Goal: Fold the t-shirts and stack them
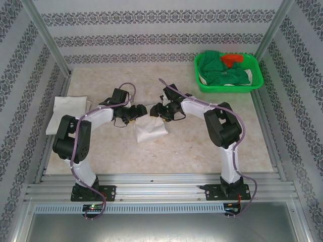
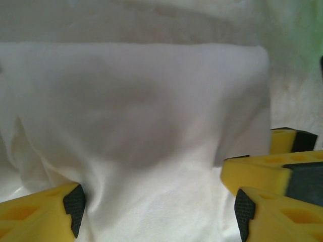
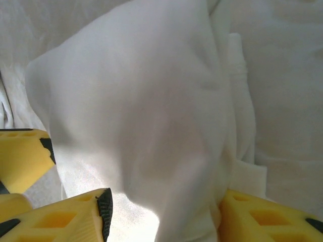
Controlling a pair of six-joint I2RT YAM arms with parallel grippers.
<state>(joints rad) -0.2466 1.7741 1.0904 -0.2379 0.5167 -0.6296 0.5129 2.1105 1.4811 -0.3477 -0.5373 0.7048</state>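
**Arm pose.** Both arms lean inward from their bases with elbows raised and wrists tipped down. The left gripper [image 1: 135, 112] and the right gripper [image 1: 157, 109] face each other, almost touching, over the middle of the table [image 1: 202, 146].

**Jaw state.**
- Left gripper: the jaws are released and spread wide. Cloth lies loose between the black pads [image 2: 75, 201], not pinched.
- Right gripper: the jaws stand apart with a raised fold of cloth between them. The fold touches one fingertip [image 3: 237, 212]. Whether both pads press it cannot be told.

**Task item.**
- The white t-shirt [image 1: 150, 130] is a small folded packet directly beneath both sets of jaws. It extends from them toward the arm bases.
- A folded white cloth [image 1: 68, 113] lies well outside the left jaws, at the table's left edge.

**Hidden or unclear.**
- From above, the grippers cover the far edge of the packet.
- The left arm crosses one corner of the folded white cloth.
- In both wrist views the fabric is close and blurred, so its seams and edges are hard to trace.
- In the left wrist view, yellow fingers of the right gripper show just beside the left jaws.

**Containers.** A green basket [image 1: 229, 89] stands well beyond the right jaws, in the far right corner. It holds crumpled green cloth [image 1: 227, 75] with an orange-red item [image 1: 232, 59] on top.
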